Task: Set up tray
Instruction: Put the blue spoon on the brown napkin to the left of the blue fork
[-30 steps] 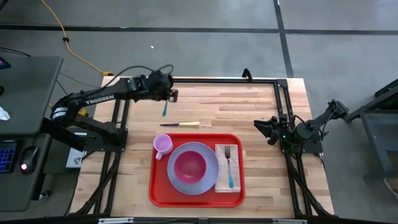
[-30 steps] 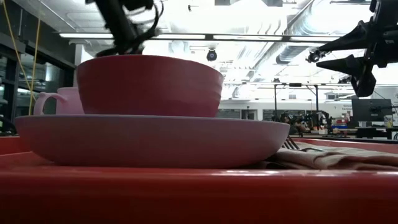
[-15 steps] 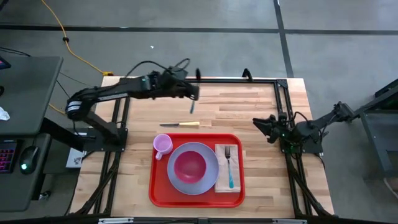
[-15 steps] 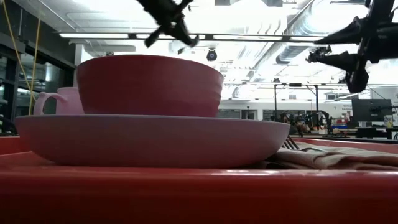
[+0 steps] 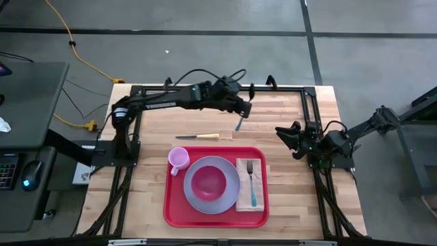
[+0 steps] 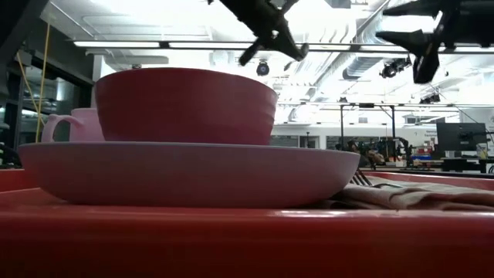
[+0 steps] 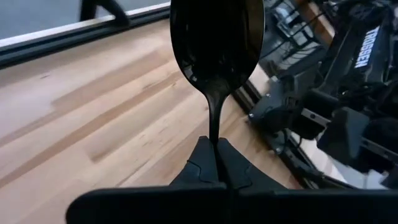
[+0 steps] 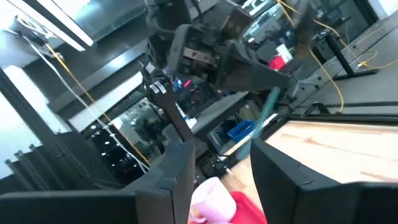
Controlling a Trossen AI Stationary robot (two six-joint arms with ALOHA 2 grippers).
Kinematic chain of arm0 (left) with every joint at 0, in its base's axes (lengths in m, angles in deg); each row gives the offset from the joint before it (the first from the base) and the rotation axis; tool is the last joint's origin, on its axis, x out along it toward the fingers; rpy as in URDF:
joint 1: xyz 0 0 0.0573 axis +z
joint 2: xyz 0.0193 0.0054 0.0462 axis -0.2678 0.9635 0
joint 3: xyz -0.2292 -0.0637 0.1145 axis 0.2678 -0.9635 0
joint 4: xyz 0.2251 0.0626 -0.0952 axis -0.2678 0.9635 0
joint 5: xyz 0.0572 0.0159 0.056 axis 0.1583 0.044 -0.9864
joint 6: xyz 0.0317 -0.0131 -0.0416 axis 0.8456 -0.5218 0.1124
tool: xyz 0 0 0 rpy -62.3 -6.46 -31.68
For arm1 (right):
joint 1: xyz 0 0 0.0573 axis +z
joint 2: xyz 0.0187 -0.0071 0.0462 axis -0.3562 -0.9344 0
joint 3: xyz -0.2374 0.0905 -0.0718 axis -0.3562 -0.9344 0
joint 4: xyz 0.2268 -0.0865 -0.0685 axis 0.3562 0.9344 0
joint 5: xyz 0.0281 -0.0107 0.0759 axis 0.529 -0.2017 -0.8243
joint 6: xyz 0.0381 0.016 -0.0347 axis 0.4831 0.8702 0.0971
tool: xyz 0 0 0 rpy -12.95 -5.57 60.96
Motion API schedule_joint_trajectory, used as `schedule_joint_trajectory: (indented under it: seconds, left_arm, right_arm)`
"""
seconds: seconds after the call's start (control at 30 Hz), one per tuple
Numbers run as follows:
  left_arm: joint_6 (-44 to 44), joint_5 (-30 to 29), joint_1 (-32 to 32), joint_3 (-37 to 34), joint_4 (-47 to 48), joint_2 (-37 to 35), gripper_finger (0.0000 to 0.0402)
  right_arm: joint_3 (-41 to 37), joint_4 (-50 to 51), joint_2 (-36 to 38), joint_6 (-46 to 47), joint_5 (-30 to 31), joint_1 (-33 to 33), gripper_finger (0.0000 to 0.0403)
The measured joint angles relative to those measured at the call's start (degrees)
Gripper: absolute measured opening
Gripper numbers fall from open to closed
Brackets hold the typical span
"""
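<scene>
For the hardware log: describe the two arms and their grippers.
Both arms are dark and jointed. The left arm has black cables looping over it. The left gripper has two slim dark fingers. The right arm ends in the right gripper, with black fingers.

Wooden table carries red tray and knife.

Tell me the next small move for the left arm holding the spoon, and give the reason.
Probably carry on toward the right gripper for a handover. The left gripper is shut on the teal-handled spoon, held over the bare table behind the red tray. The right gripper waits open, facing it. The napkin holds only a fork, so a spot beside it looks free.
</scene>
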State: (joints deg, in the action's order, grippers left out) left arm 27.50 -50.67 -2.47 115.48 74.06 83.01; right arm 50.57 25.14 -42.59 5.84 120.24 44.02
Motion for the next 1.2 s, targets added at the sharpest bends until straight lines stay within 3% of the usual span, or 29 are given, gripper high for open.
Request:
schedule_joint_trajectory:
  seconds: [0.37, 0.63, 0.8, 1.2]
  left_arm:
    - [0.98, 0.68, 0.00, 2.82, -2.06, 2.24, 0.0010]
    - [2.67, 0.21, -0.39, 2.78, -1.97, 2.24, 0.0010]
    - [4.03, -0.62, -0.43, 2.78, -1.85, 2.24, 0.0010]
    - [6.00, -0.72, -0.42, 2.75, -1.55, 2.24, 0.0010]
  right_arm:
    - [17.65, 8.12, -22.22, 0.01, 9.75, -2.37, 0.0134]
    - [30.43, 17.38, -35.02, 1.26, 6.79, -9.03, 0.0134]
    - [35.07, 25.55, -38.14, 7.48, 2.28, -12.31, 0.0134]
    - [35.41, 28.52, -38.51, 13.84, -3.02, -17.61, 0.0134]
